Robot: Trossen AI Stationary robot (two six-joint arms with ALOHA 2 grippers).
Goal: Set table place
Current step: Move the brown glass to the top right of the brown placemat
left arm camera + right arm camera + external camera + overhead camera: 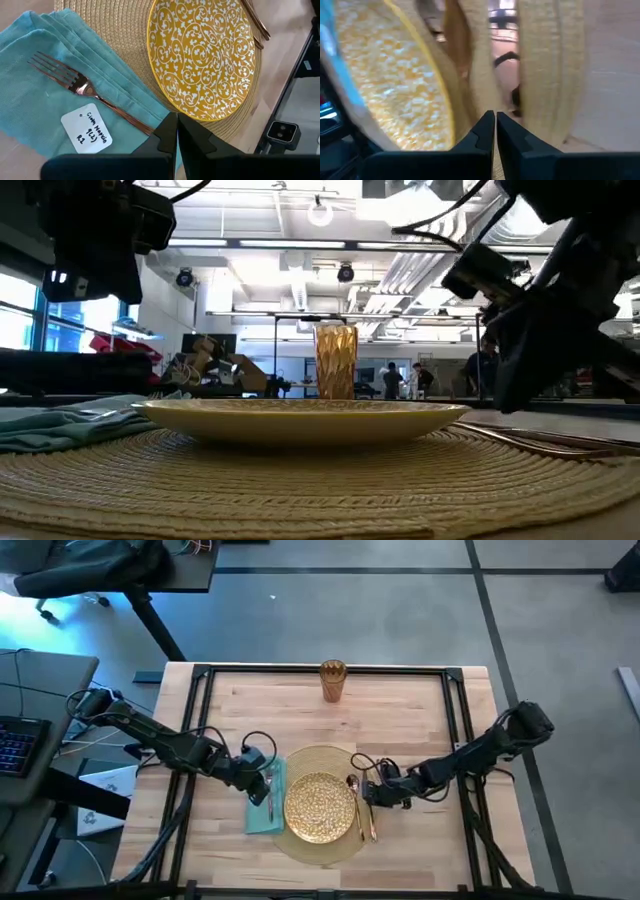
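Observation:
A gold patterned plate (320, 806) sits on the round woven placemat (322, 846). The teal napkin (262, 812) lies at its left with the fork (80, 86) on top. The spoon (352, 794) and knife (370, 822) lie right of the plate on the mat. The amber cup (333, 680) stands at the far middle. My left gripper (176, 131) is shut and hovers over the fork's handle end, raised in the low view (95, 240). My right gripper (495, 126) is shut, pointing down low over the spoon and knife (512, 395). My right gripper's shut fingertips (487, 131) stand close over a shiny strip of cutlery (506, 60) on the placemat's right part, coming from above. Whether they touch it I cannot tell.
A black rail frame (455, 730) runs around the table top, and both arms reach in over its side rails. Bare wood lies between the cup and the placemat. A white tag (89, 127) is fixed to the napkin beside the fork.

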